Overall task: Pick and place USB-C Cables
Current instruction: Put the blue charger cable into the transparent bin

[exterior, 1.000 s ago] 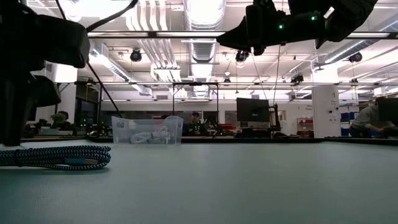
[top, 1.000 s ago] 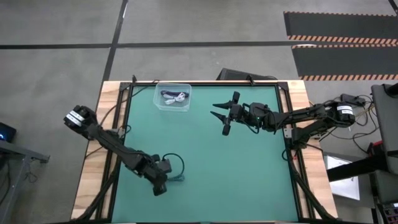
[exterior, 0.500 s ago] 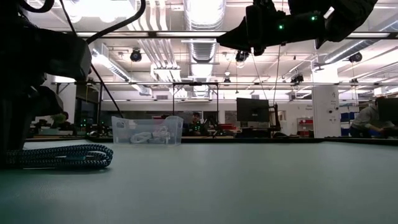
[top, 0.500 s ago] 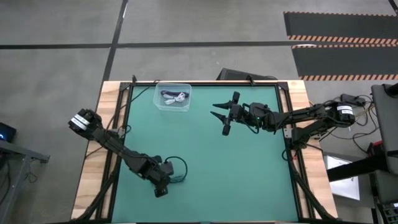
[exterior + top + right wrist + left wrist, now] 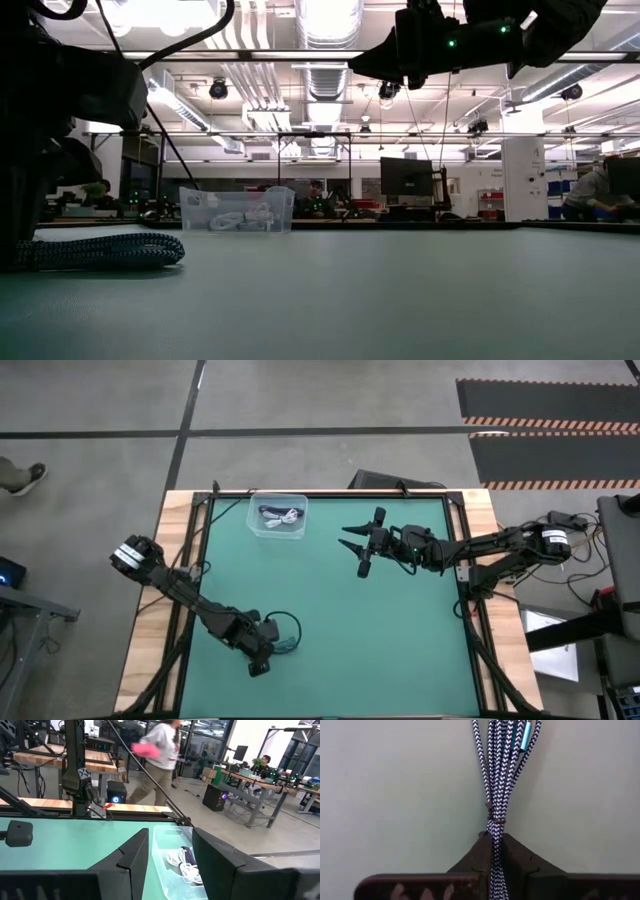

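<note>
A: What does the cable look like, and where does it lie?
B: The dark teal-green cable (image 5: pixel 496 780) is a braided bundle with a zigzag weave of dark and white threads, one bright turquoise strand near its far end, and a thin tie cinching it at the waist. It rests flat on the green surface (image 5: pixel 400 630) at about 7 o'clock from the mat's centre in the high view.

A: Who holds it?
B: The left gripper (image 5: pixel 493 860) pinches the bundle just below the tie, its fingers pressed together on it.

A: And the other cables?
B: A clear bin (image 5: pixel 278 516) stands at about 11 o'clock near the far edge; it holds a black cable (image 5: pixel 271 513) and a white cable (image 5: pixel 291 516), loosely coiled together.

A: What stands between?
B: Bare mat only. The right gripper (image 5: pixel 357 547) hovers above the surface at about 1 o'clock, its fingers spread with nothing between them, just right of the bin. Beyond the surface, a person in a grey top (image 5: pixel 159 755) walks past the workbenches (image 5: pixel 45 757).
</note>
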`<state>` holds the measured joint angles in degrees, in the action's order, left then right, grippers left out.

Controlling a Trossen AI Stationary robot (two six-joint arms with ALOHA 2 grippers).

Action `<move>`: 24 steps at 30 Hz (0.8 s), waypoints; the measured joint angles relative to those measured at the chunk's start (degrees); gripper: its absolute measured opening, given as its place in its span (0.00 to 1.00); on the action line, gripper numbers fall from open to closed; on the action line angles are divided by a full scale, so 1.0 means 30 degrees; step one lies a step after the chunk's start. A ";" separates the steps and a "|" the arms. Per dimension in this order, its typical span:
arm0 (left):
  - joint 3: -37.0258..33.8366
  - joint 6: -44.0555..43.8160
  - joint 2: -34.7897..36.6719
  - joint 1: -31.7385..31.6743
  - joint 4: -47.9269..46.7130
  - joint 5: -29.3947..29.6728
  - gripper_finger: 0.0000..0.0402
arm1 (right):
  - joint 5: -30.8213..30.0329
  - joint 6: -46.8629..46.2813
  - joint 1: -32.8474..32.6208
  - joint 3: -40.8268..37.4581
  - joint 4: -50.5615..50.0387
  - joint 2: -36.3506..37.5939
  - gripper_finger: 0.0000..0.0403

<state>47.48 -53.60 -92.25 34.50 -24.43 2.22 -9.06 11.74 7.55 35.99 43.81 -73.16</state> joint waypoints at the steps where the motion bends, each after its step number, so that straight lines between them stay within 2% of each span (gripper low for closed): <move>1: 0.0000 0.0003 0.0000 0.0000 0.0000 -0.0002 0.02 | 0.0000 0.0001 -0.0002 0.0000 0.0000 -0.0003 0.36; 8: -0.0027 0.0198 0.0254 0.0007 -0.0020 0.0127 0.02 | 0.0000 0.0062 -0.0003 0.0000 -0.0015 0.0004 0.36; 17: -0.0051 0.0877 0.1809 -0.0291 -0.0318 0.0306 0.01 | 0.0097 -0.0312 -0.0007 0.0000 -0.0117 -0.0003 0.36; 24: 0.0911 0.2864 0.2873 -0.1270 -0.2226 0.0362 0.01 | 0.1926 -0.1292 -0.0186 -0.0007 -0.0157 0.0004 0.36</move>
<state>50.22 -45.01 -83.63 30.69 -31.10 3.31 -3.28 7.86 6.99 35.97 43.34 -73.14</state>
